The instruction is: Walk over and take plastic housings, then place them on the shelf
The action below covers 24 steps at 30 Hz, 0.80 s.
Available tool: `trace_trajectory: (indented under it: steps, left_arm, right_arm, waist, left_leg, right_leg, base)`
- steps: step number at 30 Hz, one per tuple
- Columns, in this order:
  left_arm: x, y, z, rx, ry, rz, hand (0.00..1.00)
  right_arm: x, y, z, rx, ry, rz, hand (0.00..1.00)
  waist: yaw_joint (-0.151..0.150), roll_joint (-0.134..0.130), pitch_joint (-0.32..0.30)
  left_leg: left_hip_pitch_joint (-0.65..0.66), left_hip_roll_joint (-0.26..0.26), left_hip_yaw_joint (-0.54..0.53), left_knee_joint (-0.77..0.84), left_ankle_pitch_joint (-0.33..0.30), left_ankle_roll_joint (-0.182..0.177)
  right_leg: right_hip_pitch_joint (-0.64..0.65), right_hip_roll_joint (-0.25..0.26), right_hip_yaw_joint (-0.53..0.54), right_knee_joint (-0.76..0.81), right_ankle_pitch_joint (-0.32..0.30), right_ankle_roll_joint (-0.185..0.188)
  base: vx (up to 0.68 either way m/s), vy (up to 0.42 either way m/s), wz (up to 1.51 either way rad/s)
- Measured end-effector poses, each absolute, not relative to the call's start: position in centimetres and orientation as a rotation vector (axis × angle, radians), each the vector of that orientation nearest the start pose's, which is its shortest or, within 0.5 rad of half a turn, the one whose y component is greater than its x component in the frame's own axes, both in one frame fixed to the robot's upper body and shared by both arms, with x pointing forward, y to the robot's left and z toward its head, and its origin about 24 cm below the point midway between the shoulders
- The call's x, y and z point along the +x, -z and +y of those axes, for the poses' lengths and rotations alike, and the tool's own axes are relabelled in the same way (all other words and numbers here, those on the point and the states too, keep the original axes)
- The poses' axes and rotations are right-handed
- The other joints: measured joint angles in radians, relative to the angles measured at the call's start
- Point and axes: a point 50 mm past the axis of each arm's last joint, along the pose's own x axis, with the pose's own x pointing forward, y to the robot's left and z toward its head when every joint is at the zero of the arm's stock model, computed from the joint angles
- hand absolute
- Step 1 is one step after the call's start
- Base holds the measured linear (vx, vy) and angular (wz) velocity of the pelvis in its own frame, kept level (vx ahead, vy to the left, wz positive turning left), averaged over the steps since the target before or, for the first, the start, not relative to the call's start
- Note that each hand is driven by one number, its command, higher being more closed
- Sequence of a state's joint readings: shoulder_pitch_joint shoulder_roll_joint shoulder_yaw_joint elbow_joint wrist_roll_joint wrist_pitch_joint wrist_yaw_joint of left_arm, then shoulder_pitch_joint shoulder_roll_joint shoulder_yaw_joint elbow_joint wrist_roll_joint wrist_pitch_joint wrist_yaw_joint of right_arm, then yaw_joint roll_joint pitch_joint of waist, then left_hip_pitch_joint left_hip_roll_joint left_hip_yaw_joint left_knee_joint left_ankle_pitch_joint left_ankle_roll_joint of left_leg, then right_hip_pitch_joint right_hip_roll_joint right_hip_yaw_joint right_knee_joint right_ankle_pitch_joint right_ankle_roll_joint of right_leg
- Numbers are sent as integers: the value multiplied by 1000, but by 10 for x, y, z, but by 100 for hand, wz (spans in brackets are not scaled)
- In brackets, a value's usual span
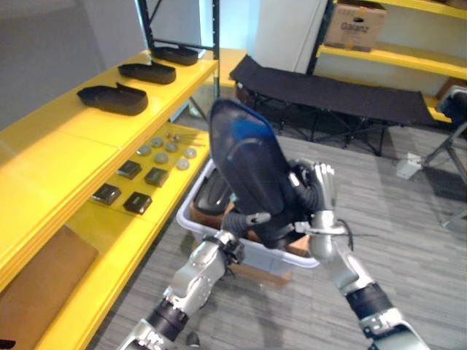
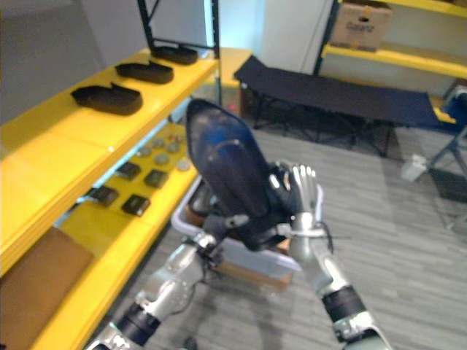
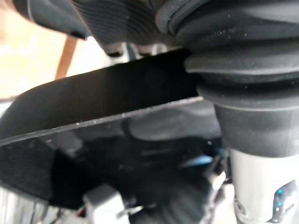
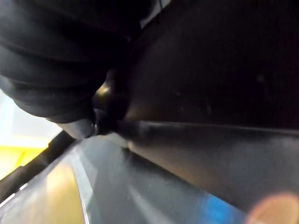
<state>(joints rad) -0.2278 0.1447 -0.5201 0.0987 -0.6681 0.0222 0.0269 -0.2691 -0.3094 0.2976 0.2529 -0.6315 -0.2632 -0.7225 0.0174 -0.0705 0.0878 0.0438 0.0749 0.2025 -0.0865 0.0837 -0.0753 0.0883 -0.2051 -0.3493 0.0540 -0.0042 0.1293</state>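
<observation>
**Housing held upright over the bin beside the yellow shelf**

The robot holds a large black housing (image 1: 248,160) on end between its two hands, above a pale bin (image 1: 191,210) that stands on the floor. The right hand (image 1: 322,188) lies flat against the housing's right side, its fingers straight and pointing up, barely spread. The left hand (image 1: 252,217) meets the housing low on its front; most of it is hidden behind the part, so it cannot be told whether it grips. Another dark part lies inside the bin.

The floor (image 1: 394,255) is grey plank-patterned. To the robot's left runs a long yellow shelf (image 1: 73,127), with the bin just beside its lower tier. On the top tier three shelved housings (image 1: 113,98) lie in a row, well apart, receding toward the wall. The nearer stretch of that tier is bare. The lower tier carries small black boxes (image 1: 128,169) and, past them, a cluster of grey discs (image 1: 160,157). A brown board (image 1: 44,284) lies at its near end.

Behind the bin a black cot (image 1: 328,91) stands across the room. Beyond it, a second yellow rack (image 1: 394,55) bears a carton (image 1: 355,24).
</observation>
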Motion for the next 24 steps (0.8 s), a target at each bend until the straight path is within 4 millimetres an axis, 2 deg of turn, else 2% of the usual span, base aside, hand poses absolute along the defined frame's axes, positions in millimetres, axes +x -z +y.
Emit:
trace_trajectory:
  steps: [4, 10, 13, 22, 23, 24]
  left_arm:
    - [264, -52, 47, -327, 462, 111, 100]
    - [265, -49, 58, -264, 367, 86, 100]
    - [266, -45, 65, -268, 334, 85, 100]
    - [265, -44, 66, -311, 344, 100, 100]
    - [265, -43, 66, -361, 350, 120, 100]
    - [265, -43, 66, -388, 351, 132, 100]
  right_arm:
    - [277, -73, -139, -737, 261, -567, 100]
    - [269, -65, -130, -695, 260, -558, 100]
    - [266, -63, -124, -676, 254, -553, 100]
    - [260, -62, -121, -636, 263, -563, 100]
    - [259, -63, -121, -626, 265, -573, 0]
    - [258, -64, -120, -622, 264, -578, 0]
  waist:
    - [0, 0, 0]
    - [-1, -1, -10]
    - [-2, 0, -27]
    - [-2, 0, -29]
    - [-2, 0, -29]
    - [-2, 0, -29]
  left_leg:
    - [-5, 1, 0, 0, 0, 0]
    - [-9, 3, 0, 2, 2, -1]
    - [-9, 4, 1, 4, 1, -2]
    - [-8, 8, 4, 4, 1, -2]
    - [-8, 8, 4, 4, 1, -2]
    - [-8, 8, 5, 4, 1, -2]
  right_leg:
    - [-1, 2, 0, -8, 2, -1]
    - [-1, 8, 2, -25, 12, -3]
    - [1, 10, 4, -32, 15, -3]
    - [1, 13, 10, -38, 20, -5]
    - [1, 14, 12, -38, 20, -5]
    - [1, 14, 12, -39, 20, -5]
  base:
    - [0, 0, 0]
    - [5, -1, -1]
    - [24, -7, -2]
    - [-13, 2, -2]
    - [-21, 2, -3]
    - [0, 0, 0]
